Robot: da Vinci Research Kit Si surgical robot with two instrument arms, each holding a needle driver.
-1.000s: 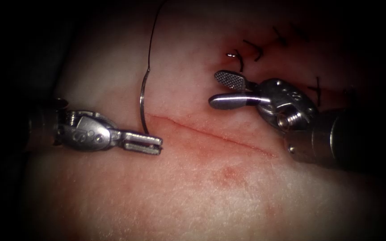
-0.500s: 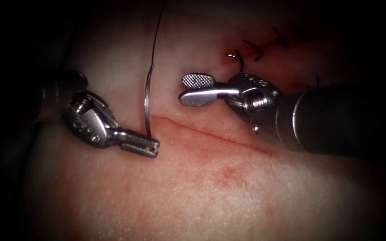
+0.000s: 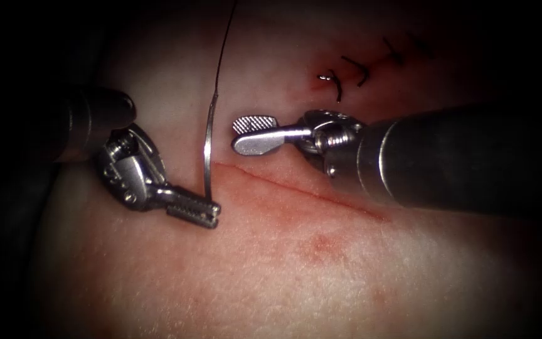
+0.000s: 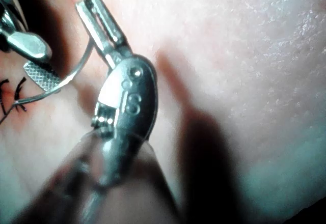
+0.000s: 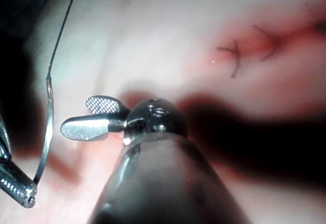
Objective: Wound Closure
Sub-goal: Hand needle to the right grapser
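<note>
The tissue takes up the lower frame of the endoscope view, pale with faint red patches. Above it, the cut runs from centre left down toward the right, edged with red fluid.

At the cut's left end, the left tool is seen with its jaws closed on the needle, gripped near its lower end. From that grip the needle rises free of the tissue, gently curved, toward the upper middle of the frame. In the left wrist view the same grip is seen at the jaw tips, with the needle arcing away from them.

The thread leaves the needle's upper end and climbs out of the top of the frame.

Just right of the needle and apart from it, above the cut, the right tool is held with jaws open and nothing between them; the ridged inner face of one jaw is shown in the right wrist view.

Farther back, at upper right, dark stitches lie across the closed part of the wound.
</note>
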